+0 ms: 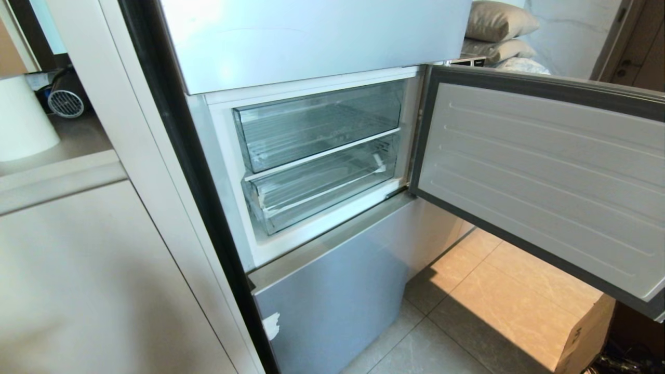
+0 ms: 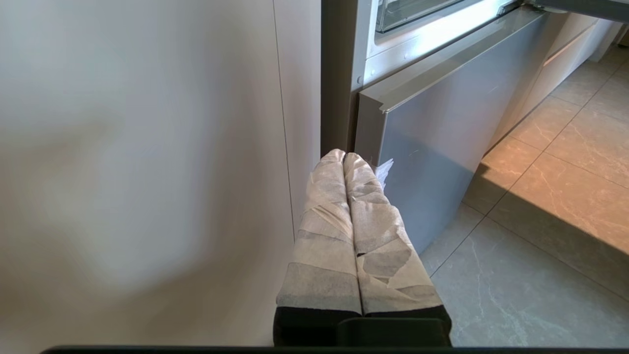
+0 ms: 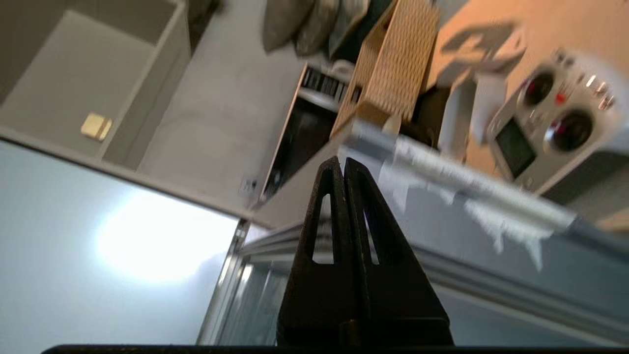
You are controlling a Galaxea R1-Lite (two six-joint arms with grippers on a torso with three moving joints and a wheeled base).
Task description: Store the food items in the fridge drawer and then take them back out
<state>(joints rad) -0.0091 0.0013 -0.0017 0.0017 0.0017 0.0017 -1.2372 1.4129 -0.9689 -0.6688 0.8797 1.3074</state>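
1. Low beside the fridge's bottom door, the left pincer hangs parked, its taped fingers pressed together on nothing.
2. Higher up by the open fridge door, the right pincer is likewise pressed together, empty.
3. Farther in, the fridge drawer sits pushed in under the upper drawer; both look bare.
4. No food items show anywhere, so whether storing has yet to begin or everything is already back out cannot be judged.
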